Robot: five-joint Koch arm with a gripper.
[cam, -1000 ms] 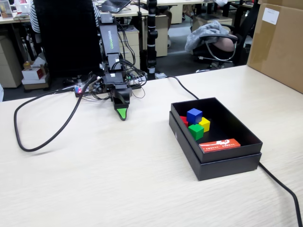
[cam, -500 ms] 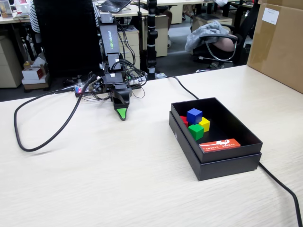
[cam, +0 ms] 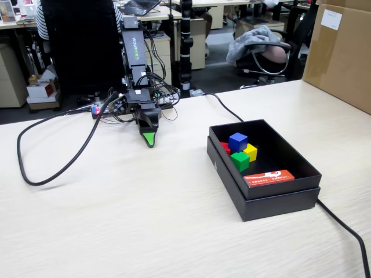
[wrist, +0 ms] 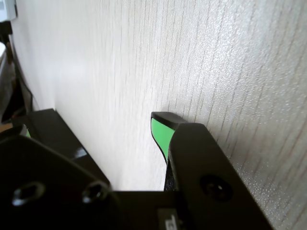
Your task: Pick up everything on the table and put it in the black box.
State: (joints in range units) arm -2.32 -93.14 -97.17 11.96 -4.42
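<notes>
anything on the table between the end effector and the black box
Nothing visible. Bare table lies between the end effector and the black box; a black cable runs behind that stretch.

bare table (cam: 145, 214) around tool (cam: 150, 141), box (cam: 278, 200) apart

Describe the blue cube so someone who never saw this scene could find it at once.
In the fixed view, find the black box on the right of the table. Four cubes cluster at its far left end; the blue cube sits highest, atop the green, yellow and red ones.
</notes>
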